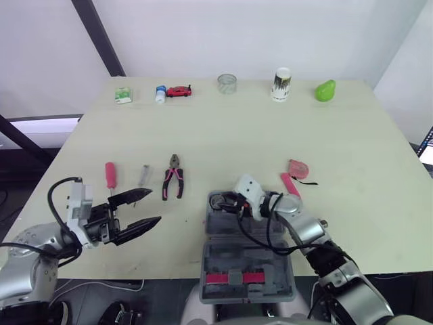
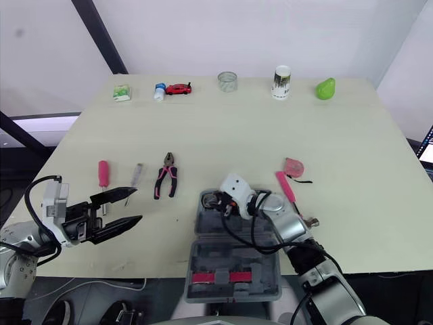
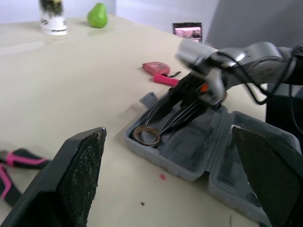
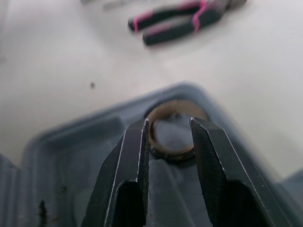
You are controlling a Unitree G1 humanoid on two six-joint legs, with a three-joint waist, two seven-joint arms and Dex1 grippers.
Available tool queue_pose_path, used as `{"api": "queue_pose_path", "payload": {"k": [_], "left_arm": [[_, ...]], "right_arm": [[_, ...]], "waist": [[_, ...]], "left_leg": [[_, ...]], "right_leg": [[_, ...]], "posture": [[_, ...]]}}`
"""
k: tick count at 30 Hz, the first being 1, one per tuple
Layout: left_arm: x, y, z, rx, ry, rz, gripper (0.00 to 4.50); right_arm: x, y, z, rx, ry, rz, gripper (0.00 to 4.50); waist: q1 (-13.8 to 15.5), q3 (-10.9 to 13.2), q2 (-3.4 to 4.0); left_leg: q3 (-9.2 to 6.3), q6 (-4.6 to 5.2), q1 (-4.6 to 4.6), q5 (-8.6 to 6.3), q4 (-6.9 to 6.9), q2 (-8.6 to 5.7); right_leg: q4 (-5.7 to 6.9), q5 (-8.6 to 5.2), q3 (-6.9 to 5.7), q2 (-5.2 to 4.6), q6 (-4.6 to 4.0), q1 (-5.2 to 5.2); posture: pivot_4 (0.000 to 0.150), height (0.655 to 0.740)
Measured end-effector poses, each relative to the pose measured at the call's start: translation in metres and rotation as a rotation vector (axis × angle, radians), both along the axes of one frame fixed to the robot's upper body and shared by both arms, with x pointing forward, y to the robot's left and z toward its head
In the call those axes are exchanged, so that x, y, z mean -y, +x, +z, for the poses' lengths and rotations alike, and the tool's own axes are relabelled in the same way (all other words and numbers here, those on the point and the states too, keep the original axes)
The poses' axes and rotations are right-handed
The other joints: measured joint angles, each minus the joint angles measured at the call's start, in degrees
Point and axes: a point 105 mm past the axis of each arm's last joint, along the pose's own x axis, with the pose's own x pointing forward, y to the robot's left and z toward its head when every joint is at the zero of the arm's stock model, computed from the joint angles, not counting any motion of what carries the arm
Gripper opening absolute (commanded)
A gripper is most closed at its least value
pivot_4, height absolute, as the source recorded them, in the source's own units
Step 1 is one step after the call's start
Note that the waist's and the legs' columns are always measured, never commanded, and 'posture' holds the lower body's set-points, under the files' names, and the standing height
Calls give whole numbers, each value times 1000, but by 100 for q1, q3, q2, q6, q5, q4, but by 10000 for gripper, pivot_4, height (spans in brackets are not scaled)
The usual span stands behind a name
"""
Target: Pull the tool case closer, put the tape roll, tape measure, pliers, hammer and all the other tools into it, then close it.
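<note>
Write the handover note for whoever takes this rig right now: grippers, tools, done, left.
Left gripper: open, empty, hovering over the left of the table.
Right gripper: partly closed, poised over the tape roll, which lies in a corner of the open tool case.
On the table: pliers, pink screwdriver and small grey tool left of the case; tape measure and pink-handled tool to its right.
Done: case at the near edge, roll in.
Left: load the other tools, close the case.

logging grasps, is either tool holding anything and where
Nothing is held: left tool open, empty; right tool partly closed over the tape roll lying in the case.
</note>
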Motion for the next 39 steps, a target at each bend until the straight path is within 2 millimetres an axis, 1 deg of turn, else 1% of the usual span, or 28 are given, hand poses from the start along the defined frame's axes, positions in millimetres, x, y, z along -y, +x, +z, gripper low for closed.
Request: {"api": "queue_pose_path", "payload": {"k": [2,3,4,5,7,8,9,11,12,13,14,15,16,17,18,19,20,22,23,24,27,32,36,39], "left_arm": [[-5,0,-2,-9,-6,38,45000],[-9,0,-2,-8,-6,60,45000],[-11,0,-2,-8,-5,75,45000],[-13,-1,-2,-5,-5,88,45000],[-21,-2,-3,-8,-7,138,45000],[-27,-3,-4,-11,-12,174,45000],[-32,-5,-6,-17,-16,202,45000],[-41,-8,-11,-22,-16,258,45000],[-42,-8,-11,-20,-14,266,45000],[-46,-11,-15,-29,-6,284,45000],[-51,-13,-21,-42,-2,309,45000],[-53,-14,-23,-49,-1,319,45000],[-62,-20,-33,-83,3,367,45000],[-66,-20,-35,-86,9,384,45000],[-68,-20,-35,-84,10,394,45000],[-71,-21,-36,-80,12,407,45000],[-71,-21,-36,-80,12,410,45000],[-86,-25,-45,-94,17,475,45000],[-90,-27,-47,-102,18,491,45000],[-94,-29,-51,-115,20,506,45000],[-109,-37,-59,-148,24,563,45000],[-128,-49,-62,-177,57,598,45000],[-126,-49,-62,-169,56,576,45000],[-123,-47,-59,-156,58,553,45000]], "right_arm": [[16,0,24,70,75,-27,14469],[30,-4,32,100,102,-48,14469],[39,-5,32,104,108,-60,14469],[45,-7,32,104,112,-71,14469],[73,-15,25,75,119,-130,14469],[94,-19,19,49,116,-185,14469],[109,-20,15,32,107,-224,14469],[150,-27,11,21,93,-337,14469],[156,-29,10,18,88,-352,14469],[173,-34,7,7,82,-401,14469],[195,-41,1,-10,73,-469,14469],[205,-45,-1,-15,68,-500,16642],[243,-59,-10,-46,32,-613,19441],[254,-65,-11,-48,37,-646,20901],[259,-69,-12,-50,39,-663,23179],[267,-74,-14,-55,43,-686,29937],[268,-75,-14,-55,43,-689,30698],[299,-101,-28,-107,48,-784,38960],[305,-106,-31,-116,46,-801,43818],[310,-110,-33,-122,48,-816,44547],[325,-123,-34,-128,76,-866,44547],[340,-131,-33,-124,72,-904,44547],[342,-131,-34,-132,67,-910,44547],[338,-128,-32,-146,55,-885,44547]], "waist": [[2,-1,-1],[13,-2,-3],[20,-2,-4],[23,-2,-4],[32,-2,-3],[33,-1,-4],[33,-1,-5],[22,1,-6],[25,1,-6],[26,0,-8],[34,0,-7],[42,0,-7],[45,2,-10],[44,2,-13],[44,2,-14],[39,1,-15],[39,1,-15],[24,0,-15],[17,0,-15],[12,0,-16],[8,-2,-19],[18,-3,-21],[25,-4,-21],[26,-5,-21]], "left_leg": [[-4,0,0,0,-1,0],[-5,0,0,0,-1,0],[-5,0,0,0,-1,0],[-6,0,0,0,-1,0],[-3,1,0,0,-1,-2],[-1,1,0,0,-1,-3],[0,1,2,0,0,-3],[-1,1,5,0,-1,-3],[-1,1,6,0,-1,-4],[0,1,8,-1,-2,-3],[4,1,6,-1,-3,-4],[7,2,6,-1,-4,-5],[15,2,4,-1,-4,-5],[18,2,6,-1,-3,-5],[18,2,7,-1,-3,-5],[19,2,9,-1,-2,-3],[19,2,10,-1,-3,-3],[29,2,17,-1,-2,-2],[28,2,17,-1,-2,-2],[28,2,18,-1,-2,-1],[27,2,21,-1,-3,0],[26,2,21,-1,-3,1],[20,2,21,-1,-3,2],[18,2,21,-1,-3,2]], "right_leg": [[0,0,-3,0,0,1],[-2,-1,-4,0,0,3],[-3,-1,-5,-1,0,4],[-3,-1,-5,-1,0,4],[-4,-1,-2,-3,1,5],[-5,-1,-1,-4,1,5],[-5,-1,0,-4,1,7],[-4,-1,1,-1,1,8],[-3,-2,-1,-1,0,10],[-5,-2,0,0,1,10],[-7,-3,0,0,0,10],[-9,-3,0,0,1,11],[-12,-3,0,-1,2,11],[-11,-3,0,0,1,11],[-10,-3,0,1,1,12],[-10,-4,2,4,1,12],[-10,-4,2,4,1,12],[-10,-9,11,4,-7,14],[-10,-9,13,4,-8,13],[-10,-9,16,4,-7,13],[-10,-10,21,3,-8,12],[-10,-13,20,0,-14,12],[-10,-12,21,-3,-14,12],[-8,-10,21,-3,-11,11]], "posture": [[1500,7400],[1500,7400],[1500,7400],[1500,7400],[1500,7400],[1500,7400],[1500,7400],[1500,7400],[1500,7400],[1500,7400],[1500,7400],[1500,7400],[1500,7400],[1500,7400],[1500,7400],[1500,7400],[1500,7400],[1500,7400],[1500,7400],[1500,7400],[1500,7400],[1500,7400],[1500,7400],[1500,7400]]}}
